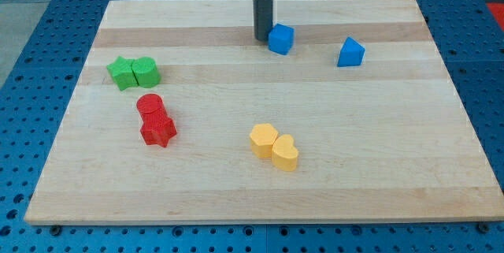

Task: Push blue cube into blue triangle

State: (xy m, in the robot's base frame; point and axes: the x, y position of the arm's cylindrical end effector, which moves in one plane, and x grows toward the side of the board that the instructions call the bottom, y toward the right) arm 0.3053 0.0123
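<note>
The blue cube (281, 39) sits near the view's top centre of the wooden board. The blue triangle (350, 52) lies to its right and slightly lower, about a block's width or more apart from it. My tip (262, 39) is down on the board just left of the blue cube, touching or nearly touching its left side. The dark rod rises straight up from there to the view's top edge.
Two green blocks (133, 72) sit together at the left. A red cylinder (150, 106) and a red star-like block (158, 130) lie below them. Two yellow blocks (274, 146) sit at the lower centre. The wooden board (394, 166) rests on a blue perforated table.
</note>
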